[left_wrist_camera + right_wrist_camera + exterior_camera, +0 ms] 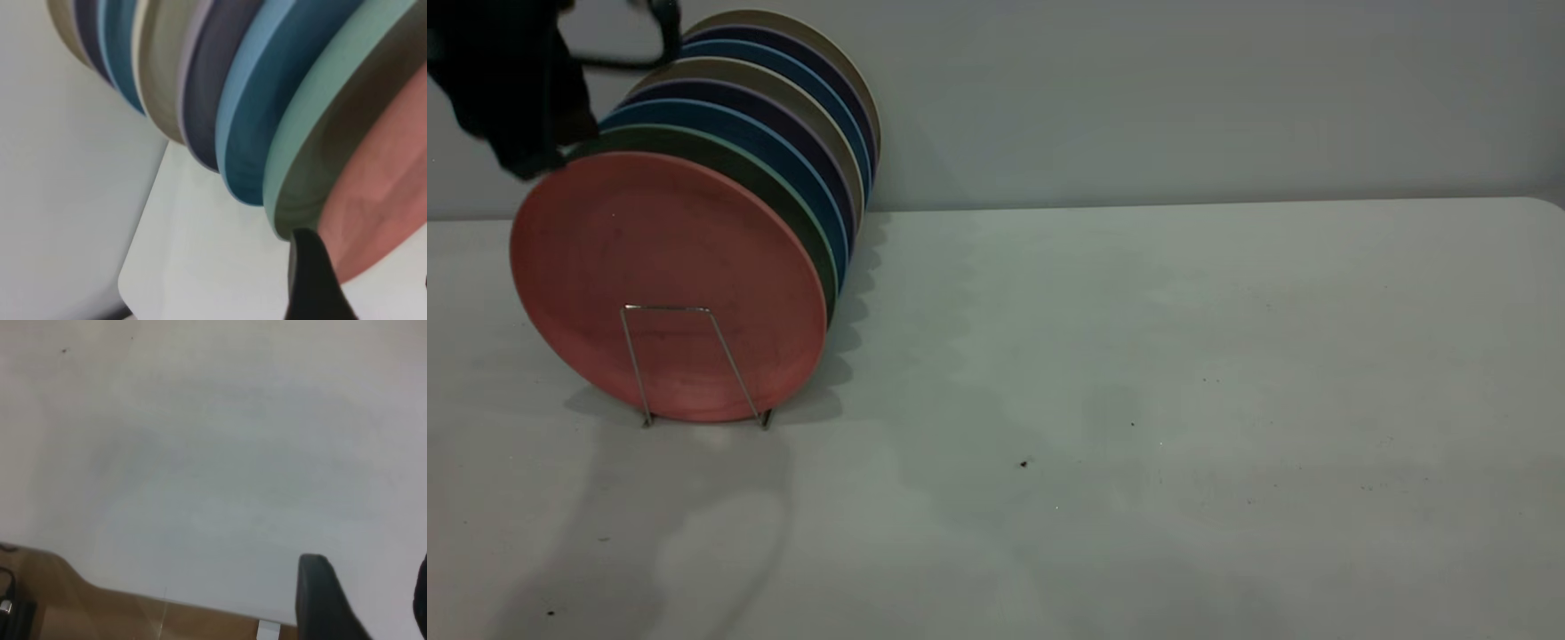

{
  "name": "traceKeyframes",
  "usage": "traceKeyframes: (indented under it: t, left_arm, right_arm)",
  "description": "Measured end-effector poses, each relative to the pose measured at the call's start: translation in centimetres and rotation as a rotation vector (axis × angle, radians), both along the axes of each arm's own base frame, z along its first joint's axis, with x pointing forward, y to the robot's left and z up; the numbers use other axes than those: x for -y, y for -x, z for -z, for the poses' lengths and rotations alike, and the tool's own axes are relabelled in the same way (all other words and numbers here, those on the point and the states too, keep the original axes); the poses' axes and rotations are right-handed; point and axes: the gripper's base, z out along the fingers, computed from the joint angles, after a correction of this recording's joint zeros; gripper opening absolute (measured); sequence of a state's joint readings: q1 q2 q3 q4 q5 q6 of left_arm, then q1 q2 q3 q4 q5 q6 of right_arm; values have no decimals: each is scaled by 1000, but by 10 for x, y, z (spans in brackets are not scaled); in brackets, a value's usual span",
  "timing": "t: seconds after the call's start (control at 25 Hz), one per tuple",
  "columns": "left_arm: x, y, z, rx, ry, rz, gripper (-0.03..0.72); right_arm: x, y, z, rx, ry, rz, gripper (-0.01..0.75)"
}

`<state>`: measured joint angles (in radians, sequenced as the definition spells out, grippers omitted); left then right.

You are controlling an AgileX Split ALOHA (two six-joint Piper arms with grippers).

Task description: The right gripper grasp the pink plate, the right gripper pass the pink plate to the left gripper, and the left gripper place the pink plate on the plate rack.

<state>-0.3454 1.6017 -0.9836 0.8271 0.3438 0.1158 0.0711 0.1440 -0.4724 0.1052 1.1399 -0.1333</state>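
Observation:
The pink plate (667, 284) stands upright at the front of the row in the plate rack (667, 308), behind its front wire loop. My left gripper (547, 151) hangs at the plate's upper left rim. In the left wrist view its fingers (313, 280) are spread wide, and the left gripper (367, 280) is open with the pink plate's edge (387, 200) between them, gripped by neither. My right gripper (370, 600) is out of the exterior view. In its wrist view it is open and empty above bare table.
Behind the pink plate stand a green plate (783, 191), then blue, purple and beige plates (818, 98), all leaning in the rack. The white table (1138, 400) runs to the right. A wooden floor strip (100, 613) shows past the table's edge.

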Motion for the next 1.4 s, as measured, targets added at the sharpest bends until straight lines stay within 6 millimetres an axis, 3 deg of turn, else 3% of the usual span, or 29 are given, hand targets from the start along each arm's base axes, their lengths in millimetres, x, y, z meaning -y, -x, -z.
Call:
traceKeyframes:
  t: [0.2, 0.36, 0.48, 0.68, 0.88, 1.08, 1.4]
  left_arm:
    - [17, 38, -40, 48, 52, -114, 443]
    - [15, 77, -74, 88, 158, -302, 443]
    - [8, 112, -92, 71, 309, -490, 443]
    - [-9, 162, -110, -51, 456, -647, 443]
    - [-24, 197, -125, -110, 587, -591, 443]
    - [-35, 228, -108, -221, 578, -420, 443]
    - [-51, 267, -46, -374, 548, -334, 443]
  right_arm:
    - [0, 0, 0, 0, 1, 0, 351]
    - [0, 0, 0, 0, 1, 3, 351]
    - [1, 0, 0, -2, 0, 18, 345]
    - [2, 0, 0, -2, -1, 25, 316]
    - [2, 6, 0, 36, -9, -21, 298]
    - [3, 12, -1, 82, -15, -39, 297]
    - [2, 14, -1, 91, -29, -42, 297]
